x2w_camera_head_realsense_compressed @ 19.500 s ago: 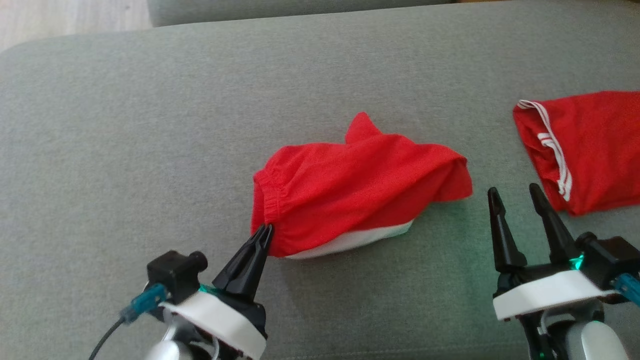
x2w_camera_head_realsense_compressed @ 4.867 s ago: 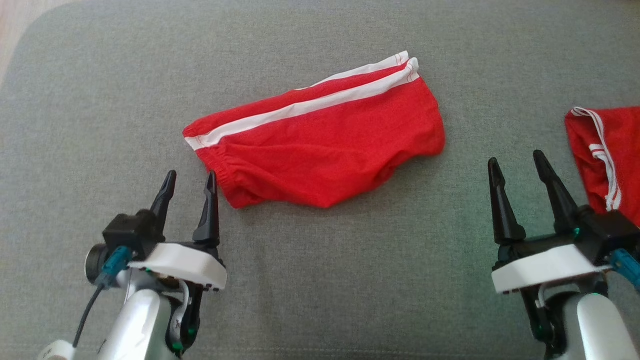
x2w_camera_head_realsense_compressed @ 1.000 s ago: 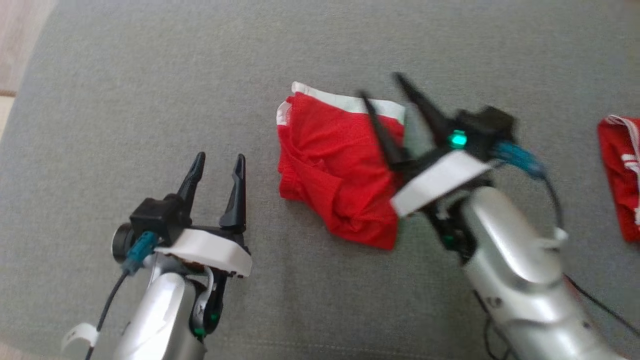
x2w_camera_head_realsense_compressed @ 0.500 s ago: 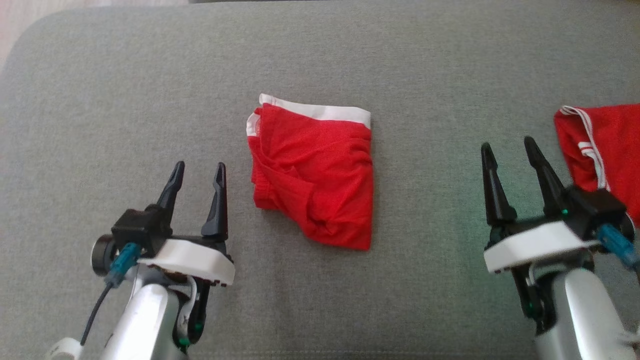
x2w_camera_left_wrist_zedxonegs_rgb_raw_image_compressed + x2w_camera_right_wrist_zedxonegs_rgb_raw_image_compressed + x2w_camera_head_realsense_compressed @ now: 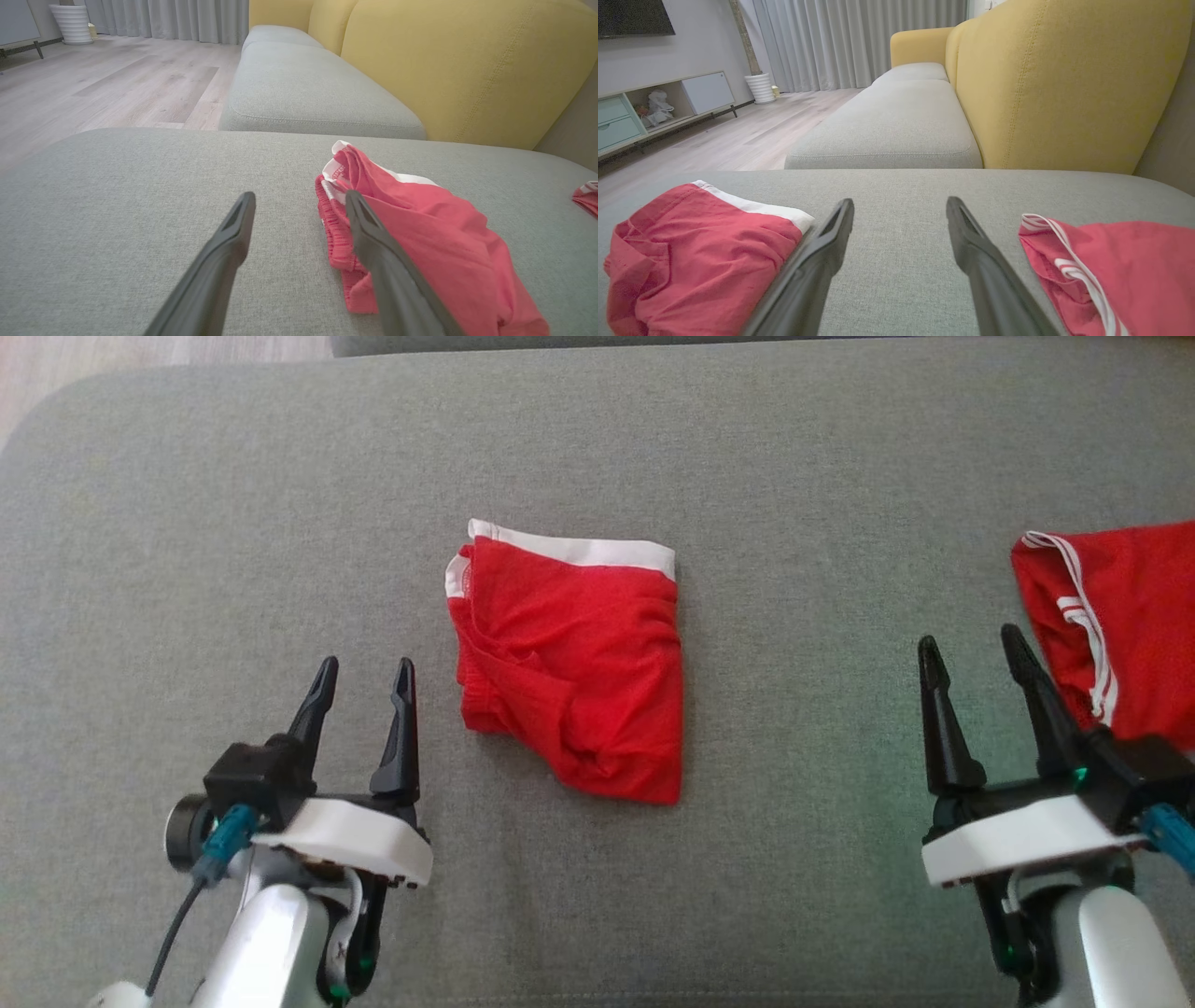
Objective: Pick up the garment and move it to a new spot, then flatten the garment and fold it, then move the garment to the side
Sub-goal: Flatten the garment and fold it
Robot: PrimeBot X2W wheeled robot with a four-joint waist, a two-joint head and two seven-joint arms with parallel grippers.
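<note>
Grey fabric sofa cushion (image 5: pixel 747 457) beneath the left gripper (image 5: pixel 365 663) and right gripper (image 5: pixel 968 637), both with fingers spread wide and holding nothing. Just ahead and to the right of the left gripper lies the folded red garment with a white band (image 5: pixel 569 663); a second red, white-striped garment (image 5: pixel 1120 625) lies just right of the right gripper.
</note>
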